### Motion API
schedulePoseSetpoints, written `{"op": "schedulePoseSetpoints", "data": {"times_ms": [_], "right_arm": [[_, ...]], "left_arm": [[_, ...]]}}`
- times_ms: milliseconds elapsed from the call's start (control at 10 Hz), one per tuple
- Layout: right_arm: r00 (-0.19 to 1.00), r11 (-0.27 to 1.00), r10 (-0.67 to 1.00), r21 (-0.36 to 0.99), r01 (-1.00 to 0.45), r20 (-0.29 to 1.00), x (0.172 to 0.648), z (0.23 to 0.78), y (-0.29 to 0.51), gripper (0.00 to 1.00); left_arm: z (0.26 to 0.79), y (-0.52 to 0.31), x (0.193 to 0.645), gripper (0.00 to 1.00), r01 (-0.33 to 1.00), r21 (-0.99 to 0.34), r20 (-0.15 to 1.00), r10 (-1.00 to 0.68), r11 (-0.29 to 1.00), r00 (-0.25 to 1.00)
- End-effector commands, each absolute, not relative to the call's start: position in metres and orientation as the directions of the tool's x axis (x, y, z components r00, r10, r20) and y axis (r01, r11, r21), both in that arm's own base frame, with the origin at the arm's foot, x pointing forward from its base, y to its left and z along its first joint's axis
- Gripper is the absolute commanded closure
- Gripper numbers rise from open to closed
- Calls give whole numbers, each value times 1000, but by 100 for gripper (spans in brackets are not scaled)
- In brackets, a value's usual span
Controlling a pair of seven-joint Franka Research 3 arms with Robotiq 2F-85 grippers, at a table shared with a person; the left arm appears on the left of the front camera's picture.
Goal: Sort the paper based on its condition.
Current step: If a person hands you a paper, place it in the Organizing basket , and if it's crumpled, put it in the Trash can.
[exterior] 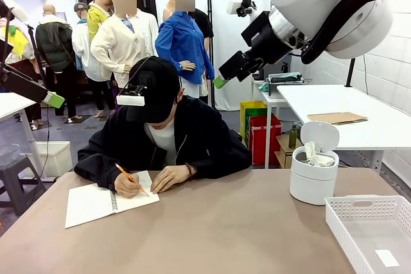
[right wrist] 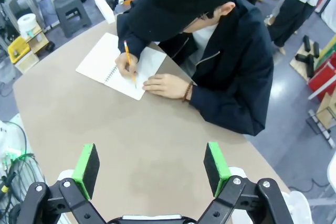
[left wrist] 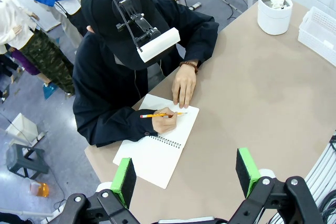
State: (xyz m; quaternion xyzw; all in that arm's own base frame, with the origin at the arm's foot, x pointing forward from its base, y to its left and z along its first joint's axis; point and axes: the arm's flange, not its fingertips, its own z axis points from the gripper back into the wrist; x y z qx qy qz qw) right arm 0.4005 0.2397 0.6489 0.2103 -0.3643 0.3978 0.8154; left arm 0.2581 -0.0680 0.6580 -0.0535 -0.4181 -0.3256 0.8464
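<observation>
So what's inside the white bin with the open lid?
Crumpled white paper pokes above the rim of the white bin; its lid stands open. Anything deeper is hidden by the bin's wall.

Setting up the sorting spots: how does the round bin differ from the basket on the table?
The bin is a round, smooth-walled tub with a lid tipped up; the basket is a low rectangular tray with perforated walls and no lid. The bin holds crumpled white paper; the basket holds one flat slip. Both are white.

You get no readable text, labels, brands or numbers here. Notebook (exterior: pixel 96 202) page near table's (exterior: pixel 225 235) left edge looks blank; nothing legible on bin (exterior: pixel 313 174).
</observation>
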Motion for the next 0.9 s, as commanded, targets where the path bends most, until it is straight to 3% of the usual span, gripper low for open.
{"op": "schedulePoseSetpoints", "data": {"times_ms": [0, 800], "right_arm": [[424, 590, 499, 61, -805, 756, 400, 650, 239, 0], [424, 590, 499, 61, -805, 756, 400, 650, 239, 0]], "left_arm": [[658, -67, 258, 0, 594, 181, 743, -505, 784, 439], [658, -67, 258, 0, 594, 181, 743, -505, 784, 439]]}}
